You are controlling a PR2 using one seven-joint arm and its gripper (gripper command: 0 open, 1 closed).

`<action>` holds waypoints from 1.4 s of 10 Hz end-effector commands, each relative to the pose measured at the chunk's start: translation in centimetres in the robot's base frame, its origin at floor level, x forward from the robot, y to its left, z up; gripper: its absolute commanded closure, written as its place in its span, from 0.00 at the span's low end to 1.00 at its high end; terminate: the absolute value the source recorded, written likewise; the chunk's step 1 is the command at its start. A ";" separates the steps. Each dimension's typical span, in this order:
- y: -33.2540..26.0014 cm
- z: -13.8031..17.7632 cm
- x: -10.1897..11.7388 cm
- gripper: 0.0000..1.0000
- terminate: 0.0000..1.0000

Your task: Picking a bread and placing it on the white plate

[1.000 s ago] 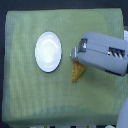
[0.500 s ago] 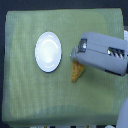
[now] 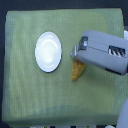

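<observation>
The white plate (image 3: 48, 51) lies on the green cloth, left of centre in the exterior view. The bread (image 3: 76, 71), a small golden-brown wedge, rests on the cloth just off the plate's lower right rim. Its upper end is hidden under my gripper (image 3: 75, 54). The grey arm reaches in from the exterior view's right, and its dark tip sits directly over the bread's top end. The fingers are too small and dark to show whether they are open or closed on the bread.
A green cloth (image 3: 30, 95) covers the table. Its edges run along the top, the left and the bottom of the view. The bulky grey forearm (image 3: 105, 52) spans the right side above the cloth.
</observation>
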 end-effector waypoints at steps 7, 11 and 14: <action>-0.3 1.6 1.5 1.00 0.00; 0.1 2.3 2.1 1.00 0.00; 0.6 3.2 2.0 1.00 0.00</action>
